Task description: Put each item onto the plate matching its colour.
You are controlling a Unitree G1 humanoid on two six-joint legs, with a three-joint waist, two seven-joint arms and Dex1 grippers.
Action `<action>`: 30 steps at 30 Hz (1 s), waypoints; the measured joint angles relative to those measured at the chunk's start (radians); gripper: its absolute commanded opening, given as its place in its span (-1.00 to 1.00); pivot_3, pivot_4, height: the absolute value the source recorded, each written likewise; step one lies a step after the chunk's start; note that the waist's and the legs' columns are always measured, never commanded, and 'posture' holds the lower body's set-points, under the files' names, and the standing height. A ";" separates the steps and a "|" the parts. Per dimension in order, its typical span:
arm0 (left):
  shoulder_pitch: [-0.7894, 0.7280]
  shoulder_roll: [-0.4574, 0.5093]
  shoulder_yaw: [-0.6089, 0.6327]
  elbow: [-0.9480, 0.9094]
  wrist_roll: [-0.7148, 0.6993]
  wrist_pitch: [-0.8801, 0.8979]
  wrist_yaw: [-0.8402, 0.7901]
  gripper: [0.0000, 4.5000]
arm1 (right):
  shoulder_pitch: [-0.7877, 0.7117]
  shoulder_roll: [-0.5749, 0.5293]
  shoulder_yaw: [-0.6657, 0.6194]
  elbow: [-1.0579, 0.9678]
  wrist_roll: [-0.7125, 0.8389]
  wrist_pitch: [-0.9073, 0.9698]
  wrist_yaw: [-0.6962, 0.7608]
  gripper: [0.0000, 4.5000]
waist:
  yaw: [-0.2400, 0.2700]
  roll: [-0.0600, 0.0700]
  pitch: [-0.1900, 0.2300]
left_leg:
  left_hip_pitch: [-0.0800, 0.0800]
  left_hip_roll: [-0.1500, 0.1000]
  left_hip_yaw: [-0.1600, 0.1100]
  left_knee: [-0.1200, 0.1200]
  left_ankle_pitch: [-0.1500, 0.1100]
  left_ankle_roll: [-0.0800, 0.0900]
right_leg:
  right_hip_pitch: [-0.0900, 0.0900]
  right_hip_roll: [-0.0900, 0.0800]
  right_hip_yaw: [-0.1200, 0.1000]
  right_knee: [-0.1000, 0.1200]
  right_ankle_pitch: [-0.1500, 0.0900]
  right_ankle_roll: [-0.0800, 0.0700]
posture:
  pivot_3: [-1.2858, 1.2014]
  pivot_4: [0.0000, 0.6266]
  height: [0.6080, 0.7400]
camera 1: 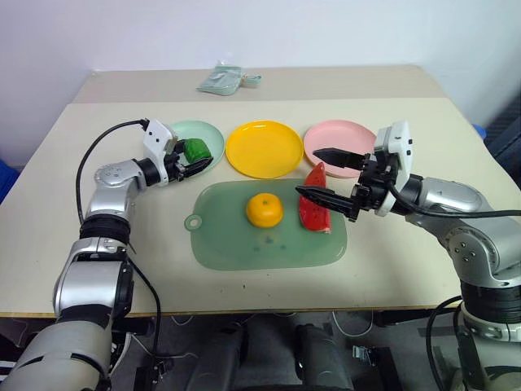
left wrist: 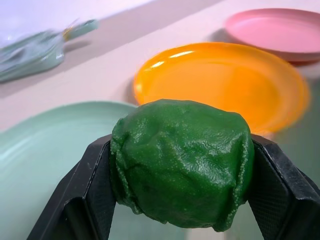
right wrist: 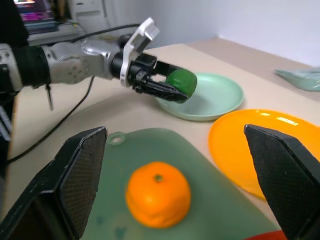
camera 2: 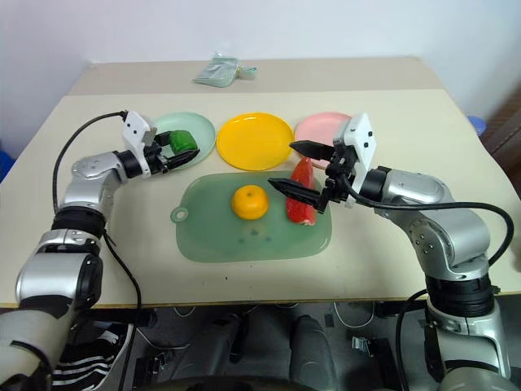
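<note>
Clamped between the left gripper's point(left wrist: 180, 200) 2 black fingers, dark green lump point(left wrist: 181, 162) held just above the near edge of the mint green plate point(camera 1: 198, 134): step 1 of 3 close to done, calling only for a short reach over the plate's middle, then release. Spread wide and empty above the red watermelon wedge point(camera 1: 313, 212), right gripper point(camera 1: 324, 174) poised for step 2, probably needing a drop around the wedge before carrying it to the pink plate point(camera 1: 338, 138). Left on the translucent green board point(camera 1: 236, 244), orange fruit point(camera 1: 264, 210), bound for the yellow plate point(camera 1: 263, 148).
</note>
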 measured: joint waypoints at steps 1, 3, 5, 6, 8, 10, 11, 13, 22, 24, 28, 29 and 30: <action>-0.021 -0.009 0.006 0.041 0.007 -0.006 0.057 0.28 | 0.000 -0.004 0.001 0.006 -0.007 -0.001 0.001 1.00 | 0.000 0.000 0.000 | 0.000 0.000 0.000 0.000 0.000 0.000 | 0.000 0.000 0.000 0.000 0.000 0.000 | 0.03 -0.52 1.00; -0.046 -0.025 0.021 0.093 0.016 -0.015 0.140 0.28 | -0.001 -0.007 0.003 0.020 -0.019 -0.001 0.003 1.00 | -0.001 0.000 0.000 | 0.000 0.000 0.000 0.000 0.000 0.000 | 0.000 0.000 0.000 0.000 0.000 0.000 | 0.03 -0.52 1.00; -0.068 -0.035 0.029 0.138 0.031 -0.020 0.213 0.50 | -0.003 -0.007 0.006 0.029 -0.033 -0.004 0.006 1.00 | -0.003 0.000 0.000 | 0.000 0.000 0.000 0.000 0.000 0.000 | 0.000 0.000 0.000 0.000 0.000 0.000 | 0.03 -0.52 1.00; -0.076 -0.039 0.032 0.153 0.038 -0.021 0.242 0.74 | -0.004 -0.007 0.009 0.032 -0.040 -0.007 0.006 1.00 | -0.004 0.000 0.000 | 0.000 0.000 0.000 0.000 0.000 0.000 | 0.000 0.000 0.000 0.001 0.000 0.000 | 0.03 -0.52 1.00; -0.080 -0.042 0.037 0.172 0.044 -0.024 0.276 0.98 | -0.006 -0.007 0.012 0.034 -0.048 -0.011 0.006 1.00 | -0.006 0.000 0.000 | 0.000 0.000 0.000 0.000 0.000 0.000 | 0.000 0.000 0.000 0.001 0.000 0.000 | 0.03 -0.52 1.00; -0.080 -0.042 0.050 0.184 0.045 -0.031 0.281 0.98 | -0.006 -0.007 0.012 0.034 -0.053 -0.013 0.006 1.00 | -0.005 0.000 0.000 | 0.000 0.000 0.000 0.000 0.000 0.000 | 0.000 0.000 0.000 0.001 0.000 0.000 | 0.03 -0.52 1.00; -0.080 -0.041 0.055 0.185 0.043 -0.034 0.274 0.98 | -0.006 -0.007 0.012 0.034 -0.056 -0.013 0.006 1.00 | -0.004 0.000 0.000 | 0.000 0.000 0.000 0.000 0.000 0.000 | 0.000 0.000 0.000 0.001 0.000 0.000 | 0.03 -0.52 1.00; -0.081 -0.041 0.069 0.183 0.038 -0.046 0.233 0.98 | -0.006 -0.007 0.013 0.034 -0.057 -0.013 0.004 1.00 | -0.004 0.000 0.000 | 0.000 0.000 0.000 0.000 0.000 0.000 | 0.000 0.000 0.000 0.001 0.000 0.000 | 0.03 -0.52 1.00; -0.022 -0.034 0.056 -0.215 -0.139 0.041 -0.390 0.98 | -0.006 -0.017 0.000 0.033 -0.056 -0.015 0.012 1.00 | -0.008 0.001 0.000 | 0.000 0.000 0.000 0.000 0.000 0.000 | 0.001 0.000 0.000 0.001 0.001 0.001 | 0.03 -0.52 1.00; 0.075 -0.029 -0.002 -0.392 -0.209 0.193 -0.548 0.98 | -0.006 -0.025 -0.004 0.033 -0.056 -0.015 0.017 1.00 | -0.015 0.002 -0.001 | 0.001 0.000 0.001 0.000 0.000 0.000 | 0.001 0.000 0.001 0.001 0.000 0.001 | 0.03 -0.52 1.00; 0.155 -0.053 -0.145 -0.527 -0.223 0.345 -0.684 0.98 | -0.006 -0.051 -0.010 0.040 -0.057 -0.018 0.036 1.00 | -0.008 0.001 0.000 | 0.000 0.000 0.000 0.001 0.000 0.000 | 0.001 0.001 0.001 0.001 0.001 0.000 | 0.03 -0.52 1.00; 0.150 -0.052 -0.171 -0.530 -0.200 0.330 -0.690 0.98 | -0.006 -0.058 -0.012 0.043 -0.057 -0.019 0.040 1.00 | -0.005 0.001 0.000 | 0.001 0.000 0.000 0.001 0.000 0.000 | 0.001 0.001 0.001 0.001 0.001 0.000 | 0.03 -0.52 1.00; 0.144 -0.050 -0.196 -0.528 -0.170 0.303 -0.692 0.98 | -0.006 -0.063 -0.015 0.044 -0.057 -0.020 0.043 1.00 | -0.003 0.001 0.000 | 0.001 0.000 0.001 0.001 0.000 0.000 | 0.001 0.001 0.001 0.001 0.001 0.000 | 0.03 -0.52 1.00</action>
